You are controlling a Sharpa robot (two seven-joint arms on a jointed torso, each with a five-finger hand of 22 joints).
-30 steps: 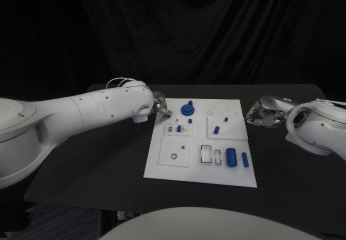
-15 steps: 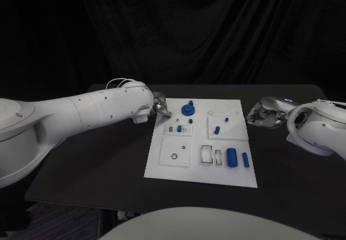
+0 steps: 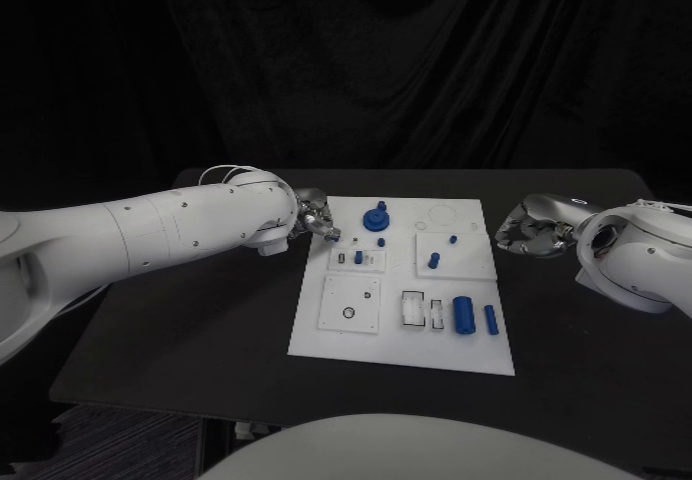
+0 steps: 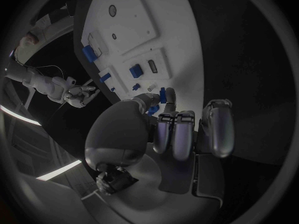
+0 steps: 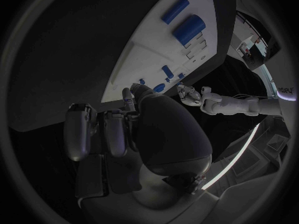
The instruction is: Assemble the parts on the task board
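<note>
The white task board (image 3: 325,335) lies in the middle of the table. A blue knob (image 3: 376,216) stands at its far end, and a thick blue cylinder (image 3: 463,313) and a slimmer one (image 3: 490,319) lie near its front right. Short blue pegs (image 3: 433,260) stand between them. My left hand (image 3: 315,221) hovers at the board's far-left edge, fingers (image 4: 177,129) curled in, with the knob (image 4: 163,95) showing just past the thumb. My right hand (image 3: 522,234) stays off the board's right edge, fingers (image 5: 115,127) curled, with nothing seen in it.
Black tabletop (image 3: 188,330) surrounds the board, with wide room on the left and about as much on the right (image 3: 577,340). A black curtain closes off the back. My left forearm (image 3: 159,235) crosses the table's left side.
My left forearm has turned and shifted slightly, while its hand stays at the board's far-left edge. The right hand has not moved.
</note>
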